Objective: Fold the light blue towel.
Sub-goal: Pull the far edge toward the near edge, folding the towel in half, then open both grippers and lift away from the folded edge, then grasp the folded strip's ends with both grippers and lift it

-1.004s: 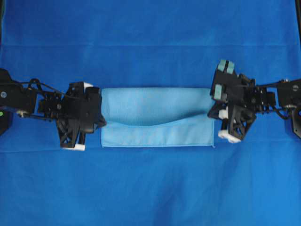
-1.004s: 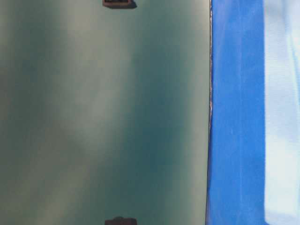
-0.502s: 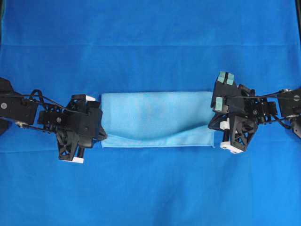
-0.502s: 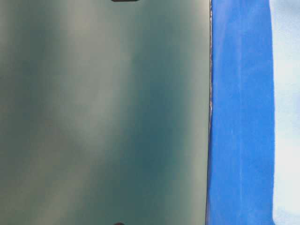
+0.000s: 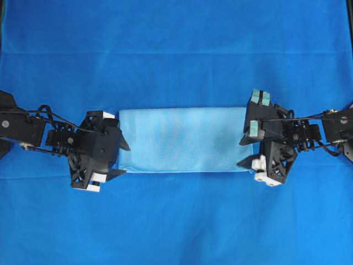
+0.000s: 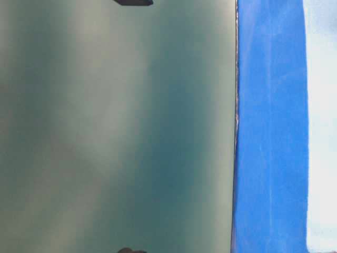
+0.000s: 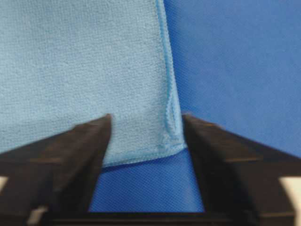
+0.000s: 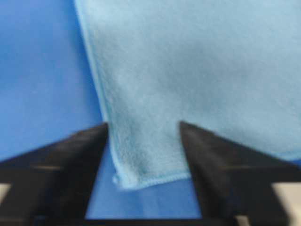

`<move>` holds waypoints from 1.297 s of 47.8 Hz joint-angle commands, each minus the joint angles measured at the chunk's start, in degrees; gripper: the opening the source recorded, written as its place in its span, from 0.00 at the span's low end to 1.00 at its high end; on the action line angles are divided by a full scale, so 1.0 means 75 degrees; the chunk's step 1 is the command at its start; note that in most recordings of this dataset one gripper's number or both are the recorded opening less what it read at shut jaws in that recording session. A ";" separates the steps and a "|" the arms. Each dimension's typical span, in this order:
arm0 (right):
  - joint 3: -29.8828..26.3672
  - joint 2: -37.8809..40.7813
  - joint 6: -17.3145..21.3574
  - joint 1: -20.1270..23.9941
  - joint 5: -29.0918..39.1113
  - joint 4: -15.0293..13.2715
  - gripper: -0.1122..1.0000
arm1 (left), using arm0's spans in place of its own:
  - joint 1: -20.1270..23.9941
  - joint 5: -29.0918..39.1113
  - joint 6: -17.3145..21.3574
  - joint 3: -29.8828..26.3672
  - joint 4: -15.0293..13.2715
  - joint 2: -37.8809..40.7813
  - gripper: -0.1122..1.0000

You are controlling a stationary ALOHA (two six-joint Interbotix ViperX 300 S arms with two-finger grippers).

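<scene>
Across the royal-blue sheet (image 5: 176, 49) on the worktop, the light blue towel (image 5: 182, 139) lies folded between my left end effector (image 5: 122, 160) and right end effector (image 5: 242, 152), both released, so I should withdraw level without dragging its corners.

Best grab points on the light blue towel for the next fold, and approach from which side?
A judgement: the light blue towel lies flat as a long rectangle. Take the two near corners at its short ends, left gripper from the left, right gripper from the right. Both stand open with a corner between the fingers, so pinching the stacked hems there looks easiest.
</scene>
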 commanded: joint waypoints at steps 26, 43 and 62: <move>-0.0129 -0.0246 -0.0094 -0.1770 0.0563 -0.0855 0.63 | 0.1617 0.0059 0.1043 -0.0082 -0.0012 -0.0328 0.74; -0.0094 -0.0105 -0.0105 -0.2461 0.0516 -0.1289 0.63 | 0.2367 -0.0023 0.1313 -0.0152 -0.0012 -0.0023 0.73; -0.0070 0.0914 -0.0094 -0.2742 0.0035 -0.1359 0.63 | 0.2848 -0.0082 0.1313 -0.0141 -0.0012 0.0563 0.70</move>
